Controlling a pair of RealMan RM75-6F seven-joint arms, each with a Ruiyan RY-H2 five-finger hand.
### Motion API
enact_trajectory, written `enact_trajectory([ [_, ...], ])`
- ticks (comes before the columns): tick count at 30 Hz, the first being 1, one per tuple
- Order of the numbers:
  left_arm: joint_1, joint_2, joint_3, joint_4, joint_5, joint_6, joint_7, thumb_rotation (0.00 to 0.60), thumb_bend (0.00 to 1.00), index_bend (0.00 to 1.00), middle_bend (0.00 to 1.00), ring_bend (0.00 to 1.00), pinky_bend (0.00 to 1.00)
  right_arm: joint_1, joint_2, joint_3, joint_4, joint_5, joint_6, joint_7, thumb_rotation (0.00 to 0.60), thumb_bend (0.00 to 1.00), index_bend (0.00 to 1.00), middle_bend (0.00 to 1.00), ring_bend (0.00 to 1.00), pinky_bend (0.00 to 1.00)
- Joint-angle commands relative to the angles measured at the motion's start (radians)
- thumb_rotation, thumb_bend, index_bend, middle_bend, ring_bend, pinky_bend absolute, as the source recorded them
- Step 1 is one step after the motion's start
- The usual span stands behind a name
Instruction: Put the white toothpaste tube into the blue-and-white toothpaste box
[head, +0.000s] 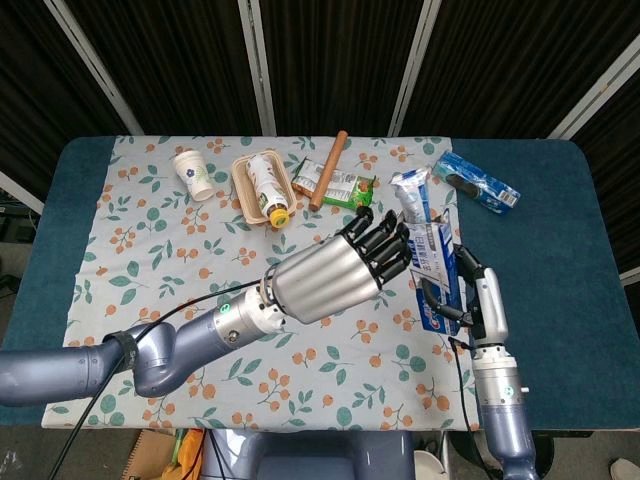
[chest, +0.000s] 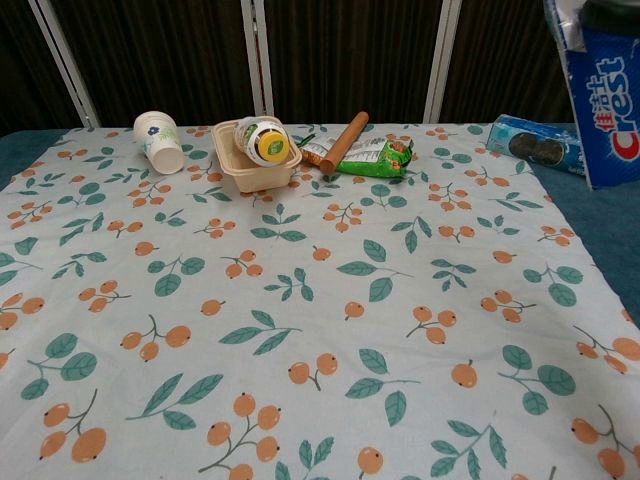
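Observation:
The blue-and-white toothpaste box (head: 437, 272) is held above the table's right side by my right hand (head: 482, 302), which grips it from the right. The white toothpaste tube (head: 412, 196) sticks out of the box's far end. My left hand (head: 345, 272) reaches in from the left, its dark fingers (head: 384, 240) open and clear of the tube. In the chest view only the box (chest: 606, 100) shows, at the top right corner, with its Crest lettering.
At the back of the floral cloth stand a paper cup (head: 192, 172), a beige tray (head: 246, 188) with a bottle (head: 267, 186), a green snack packet (head: 336, 185) and a brown stick (head: 329, 169). A blue cookie packet (head: 477, 180) lies on the blue table at the right.

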Motion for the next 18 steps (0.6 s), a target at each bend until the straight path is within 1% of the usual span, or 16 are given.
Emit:
enact_trajectory([
  [1,0.057,0.042,0.015,-0.040,0.009,0.062,-0.035,0.600,0.05,0.30,0.29,0.28,0.39,-0.018,0.007,0.021,0.017,-0.018,0.014,0.050,0.600,0.41,0.47,0.51,0.44,0.47],
  [5,0.156,0.087,0.051,-0.103,0.005,0.158,-0.086,0.600,0.05,0.30,0.29,0.28,0.39,-0.031,0.004,0.035,0.039,-0.045,0.041,0.092,0.600,0.41,0.47,0.51,0.44,0.47],
  [7,0.207,0.108,0.080,-0.123,0.014,0.206,-0.109,0.600,0.05,0.30,0.29,0.28,0.39,-0.038,0.005,0.046,0.046,-0.060,0.057,0.116,0.600,0.41,0.47,0.51,0.44,0.47],
  [10,0.312,0.160,0.161,-0.132,0.042,0.278,-0.166,0.600,0.05,0.30,0.29,0.28,0.39,-0.052,0.009,0.074,0.048,-0.080,0.094,0.158,0.600,0.41,0.47,0.51,0.44,0.47],
  [12,0.361,0.192,0.203,-0.128,0.063,0.310,-0.202,0.600,0.05,0.30,0.29,0.28,0.39,-0.057,0.014,0.094,0.039,-0.086,0.111,0.177,0.600,0.41,0.46,0.51,0.44,0.47],
  [13,0.399,0.214,0.235,-0.122,0.078,0.336,-0.230,0.600,0.05,0.30,0.29,0.28,0.39,-0.061,0.020,0.105,0.033,-0.093,0.121,0.185,0.600,0.41,0.44,0.51,0.43,0.47],
  [14,0.423,0.226,0.254,-0.114,0.090,0.354,-0.248,0.600,0.05,0.30,0.29,0.28,0.39,-0.063,0.026,0.112,0.030,-0.103,0.130,0.187,0.600,0.41,0.41,0.50,0.41,0.46],
  [17,0.503,0.253,0.317,-0.076,0.125,0.424,-0.319,0.600,0.05,0.30,0.29,0.28,0.39,-0.069,0.042,0.117,0.030,-0.122,0.138,0.183,0.600,0.41,0.27,0.40,0.31,0.41],
  [18,0.527,0.255,0.334,-0.065,0.131,0.445,-0.342,0.600,0.05,0.30,0.29,0.28,0.39,-0.071,0.046,0.116,0.031,-0.124,0.136,0.184,0.600,0.41,0.25,0.38,0.29,0.39],
])
